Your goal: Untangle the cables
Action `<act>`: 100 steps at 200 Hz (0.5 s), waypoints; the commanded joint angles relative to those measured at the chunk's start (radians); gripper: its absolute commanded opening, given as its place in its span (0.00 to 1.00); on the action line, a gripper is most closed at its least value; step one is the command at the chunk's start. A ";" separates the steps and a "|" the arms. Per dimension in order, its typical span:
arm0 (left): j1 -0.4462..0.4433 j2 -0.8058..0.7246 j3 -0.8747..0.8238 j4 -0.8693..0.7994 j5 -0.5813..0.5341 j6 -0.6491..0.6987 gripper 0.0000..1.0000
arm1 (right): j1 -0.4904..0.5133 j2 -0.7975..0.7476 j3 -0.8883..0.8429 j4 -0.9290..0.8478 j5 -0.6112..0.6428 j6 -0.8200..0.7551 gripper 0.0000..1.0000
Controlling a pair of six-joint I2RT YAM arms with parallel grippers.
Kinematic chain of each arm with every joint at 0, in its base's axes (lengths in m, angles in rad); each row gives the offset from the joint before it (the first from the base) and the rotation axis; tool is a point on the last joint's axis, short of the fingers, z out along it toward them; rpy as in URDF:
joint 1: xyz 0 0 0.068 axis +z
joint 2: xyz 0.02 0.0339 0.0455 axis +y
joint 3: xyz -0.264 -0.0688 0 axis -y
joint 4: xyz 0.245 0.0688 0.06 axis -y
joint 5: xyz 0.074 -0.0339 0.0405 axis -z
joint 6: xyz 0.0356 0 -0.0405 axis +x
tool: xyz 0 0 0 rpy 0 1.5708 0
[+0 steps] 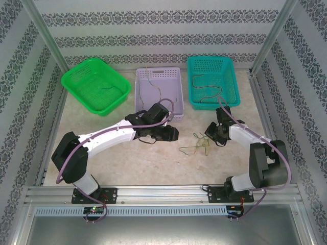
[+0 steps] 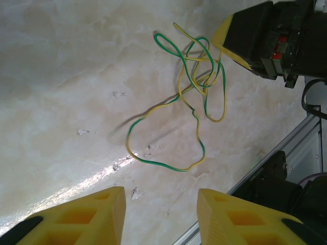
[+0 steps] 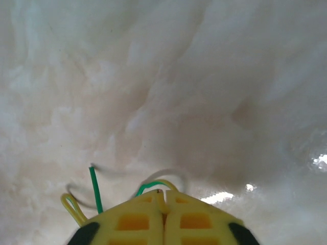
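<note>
Cables (image 2: 196, 87), green and yellow, are seen tangled on the counter (image 2: 61, 76) between the two grippers. The right gripper (image 3: 162, 196) is pressed together on a strand at the tangle's edge. The left gripper (image 2: 161, 204) is held apart over bare counter nearby, with nothing gripped.

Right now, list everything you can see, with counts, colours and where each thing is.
green basket: one, green, far left
lavender basket: one, lavender, far middle
teal basket: one, teal, far right
loose wires: at least one per basket, mostly dark
tangled cables: one knot, green-yellow, table centre
table: one, pale marble
left hand: one, yellow fingers, open, empty, facing the knot
right hand: one, yellow fingers, shut on the knot, it seems
</note>
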 commanded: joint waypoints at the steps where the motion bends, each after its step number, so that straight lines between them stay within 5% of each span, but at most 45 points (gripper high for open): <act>1: -0.015 -0.019 0.021 0.034 -0.021 -0.044 0.48 | 0.014 -0.069 0.028 0.008 0.011 -0.038 0.00; 61: 0.007 0.027 0.094 0.029 -0.146 -0.409 0.65 | 0.190 -0.254 0.167 -0.100 -0.117 -0.200 0.00; 100: 0.020 -0.018 0.121 0.011 -0.210 -0.442 0.64 | 0.234 -0.309 0.179 -0.112 -0.166 -0.166 0.00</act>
